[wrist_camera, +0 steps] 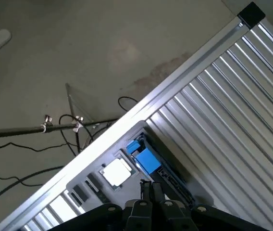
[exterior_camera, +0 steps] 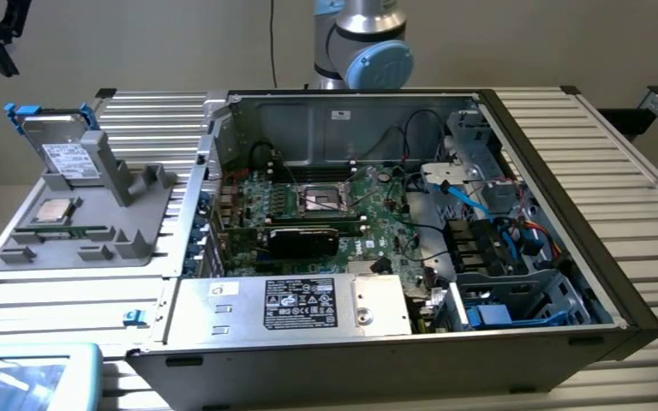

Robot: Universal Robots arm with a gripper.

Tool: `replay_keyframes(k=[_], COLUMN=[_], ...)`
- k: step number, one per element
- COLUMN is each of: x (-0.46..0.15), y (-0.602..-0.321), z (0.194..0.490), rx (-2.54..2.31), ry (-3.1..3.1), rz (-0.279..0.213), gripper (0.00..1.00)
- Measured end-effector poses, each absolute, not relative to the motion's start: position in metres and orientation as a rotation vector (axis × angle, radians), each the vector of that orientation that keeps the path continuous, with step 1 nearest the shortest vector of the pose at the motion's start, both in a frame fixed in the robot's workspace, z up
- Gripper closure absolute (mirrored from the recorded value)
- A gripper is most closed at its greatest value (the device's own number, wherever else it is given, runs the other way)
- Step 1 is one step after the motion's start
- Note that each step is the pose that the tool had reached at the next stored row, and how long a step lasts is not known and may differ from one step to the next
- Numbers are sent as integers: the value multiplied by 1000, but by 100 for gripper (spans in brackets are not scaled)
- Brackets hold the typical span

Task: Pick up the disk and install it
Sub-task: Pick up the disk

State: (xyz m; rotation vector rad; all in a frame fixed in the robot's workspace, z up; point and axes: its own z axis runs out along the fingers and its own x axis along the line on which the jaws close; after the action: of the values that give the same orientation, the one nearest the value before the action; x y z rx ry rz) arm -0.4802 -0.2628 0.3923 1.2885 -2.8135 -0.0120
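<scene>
The disk [exterior_camera: 66, 150] stands tilted on edge in a grey fixture [exterior_camera: 117, 218] at the exterior view's left, its white label facing out and a blue bracket round its edges. My gripper [exterior_camera: 4, 62] hangs high above and to the left of it, apart from it. From the wrist, the disk [wrist_camera: 148, 161] appears edge-on below my gripper [wrist_camera: 152, 190], whose dark fingers [wrist_camera: 158, 191] are shut together with nothing between them.
A small square silver CPU chip [exterior_camera: 52, 211] lies on the fixture in front of the disk. The open computer case [exterior_camera: 575, 223] takes up the middle of the ribbed metal table [exterior_camera: 603, 128], with a silver black-labelled box [exterior_camera: 306, 304] and a blue-trimmed bay [exterior_camera: 500, 312] inside. The arm's base [exterior_camera: 363, 47] stands behind.
</scene>
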Motion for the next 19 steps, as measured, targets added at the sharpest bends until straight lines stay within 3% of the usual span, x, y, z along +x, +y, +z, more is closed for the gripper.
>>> replay_keyframes(k=[19], x=[-480], y=[-263], z=[392], rx=[1758], ry=[-2562], rz=[12], gripper=[89])
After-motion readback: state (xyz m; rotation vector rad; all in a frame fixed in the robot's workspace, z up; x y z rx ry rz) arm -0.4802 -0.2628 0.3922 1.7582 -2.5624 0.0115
